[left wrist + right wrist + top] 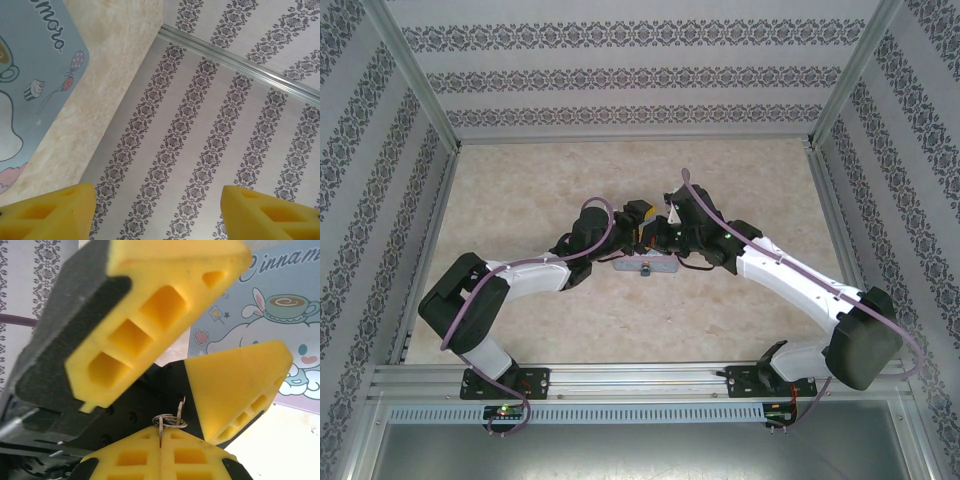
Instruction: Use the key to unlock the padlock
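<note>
Nearest the arm bases in the top view, a small dark-bluish nub, which I took for the padlock, sat at the near long edge of the tin. It was too small there to make out the shackle or the keyhole. The tin lay on the table with its long axis running left to right, between the two arms. Just beyond it, over its far side, the two wrists met. The right gripper had its jaws pressed together on the key, a thin metal sliver standing along the seam between the fingers, with its wire ring just clear of the tips. Which end of the key was buried I could not tell. Just past that, the left gripper had its jaws spread wide with nothing between them. Its fingers loomed close over the key in the right wrist view, with the tin's printed lid behind them. By my reading, the padlock lay on the base-ward side of both grippers and lower down. The two arms looked about equally close to it, but only the right one carried the key, so it would need to bring the key back and down to that near edge.
</note>
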You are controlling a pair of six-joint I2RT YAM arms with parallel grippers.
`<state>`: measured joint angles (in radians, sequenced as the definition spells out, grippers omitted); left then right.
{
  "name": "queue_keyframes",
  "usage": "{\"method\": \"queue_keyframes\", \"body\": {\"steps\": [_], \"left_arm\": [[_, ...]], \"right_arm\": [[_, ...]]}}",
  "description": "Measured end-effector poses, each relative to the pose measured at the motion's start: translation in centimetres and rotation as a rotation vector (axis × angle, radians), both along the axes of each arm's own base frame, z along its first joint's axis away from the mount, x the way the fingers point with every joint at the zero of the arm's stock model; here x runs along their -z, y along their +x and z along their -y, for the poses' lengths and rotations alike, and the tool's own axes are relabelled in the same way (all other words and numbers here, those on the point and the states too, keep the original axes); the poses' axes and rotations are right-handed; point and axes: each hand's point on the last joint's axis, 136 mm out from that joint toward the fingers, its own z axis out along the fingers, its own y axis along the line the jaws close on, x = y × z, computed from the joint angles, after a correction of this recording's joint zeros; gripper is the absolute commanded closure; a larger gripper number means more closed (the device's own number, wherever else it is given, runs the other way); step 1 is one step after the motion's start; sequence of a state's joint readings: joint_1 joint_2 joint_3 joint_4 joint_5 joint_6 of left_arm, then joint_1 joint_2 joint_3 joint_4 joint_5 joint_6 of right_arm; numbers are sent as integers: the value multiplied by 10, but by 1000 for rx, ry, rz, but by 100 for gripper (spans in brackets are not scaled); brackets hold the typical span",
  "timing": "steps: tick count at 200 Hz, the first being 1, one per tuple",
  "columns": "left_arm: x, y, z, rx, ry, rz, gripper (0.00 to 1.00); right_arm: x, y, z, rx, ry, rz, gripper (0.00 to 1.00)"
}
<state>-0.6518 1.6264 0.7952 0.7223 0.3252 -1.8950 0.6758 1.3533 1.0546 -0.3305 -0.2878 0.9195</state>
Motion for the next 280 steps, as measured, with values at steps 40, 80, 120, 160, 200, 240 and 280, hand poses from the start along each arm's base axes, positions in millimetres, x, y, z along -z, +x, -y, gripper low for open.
{"method": "queue_keyframes", "body": {"steps": [40,80,120,160,200,240,280], "left_arm": [[-4,2,0,-16,-18,6,43],[-5,3,-1,-23,-20,11,44],[-5,3,-1,-24,-19,12,46],[-5,6,-3,-39,-11,19,49],[-3,6,-4,-46,1,24,54],[1,7,-7,-62,12,21,57],[11,6,-12,-77,32,3,63]], "right_arm": [[8,2,7,15,1,-15,100],[8,3,16,35,5,-16,100],[6,6,21,48,11,-12,100],[8,6,24,53,15,-16,100],[7,6,24,53,24,-20,100],[6,8,26,64,31,-28,100],[6,7,27,63,32,-27,100]]}}
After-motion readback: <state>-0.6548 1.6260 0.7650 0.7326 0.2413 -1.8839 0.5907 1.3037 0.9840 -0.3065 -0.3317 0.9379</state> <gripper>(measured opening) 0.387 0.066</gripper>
